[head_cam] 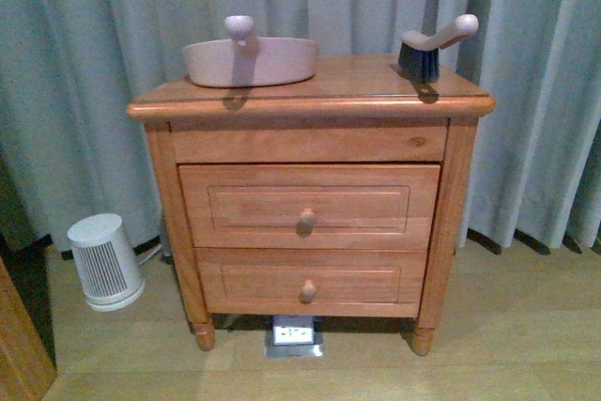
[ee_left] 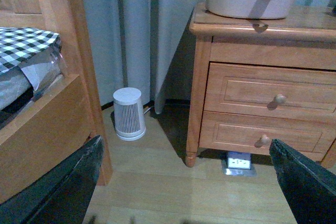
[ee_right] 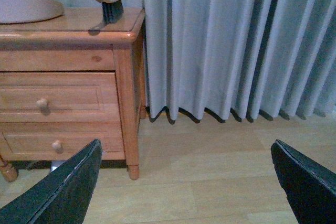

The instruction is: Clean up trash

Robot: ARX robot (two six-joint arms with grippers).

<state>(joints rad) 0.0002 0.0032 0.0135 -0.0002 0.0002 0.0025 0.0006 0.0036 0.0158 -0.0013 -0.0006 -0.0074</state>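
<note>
I had the front camera facing the nightstand (head_cam: 310, 204) squarely, with the whole cabinet in frame. The left wrist camera looked low past the left gripper (ee_left: 186, 140) at its left corner. The right wrist camera looked past the right gripper (ee_right: 185, 142) at its right corner. All three shared the dustpan (head_cam: 252, 61).

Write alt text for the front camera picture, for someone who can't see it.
A wooden nightstand with two knobbed drawers stands on a wood floor before a grey curtain. On its top sit a pinkish dustpan at the left and a black-bristled brush at the right. A small white ribbed appliance stands on the floor at its left.
</note>
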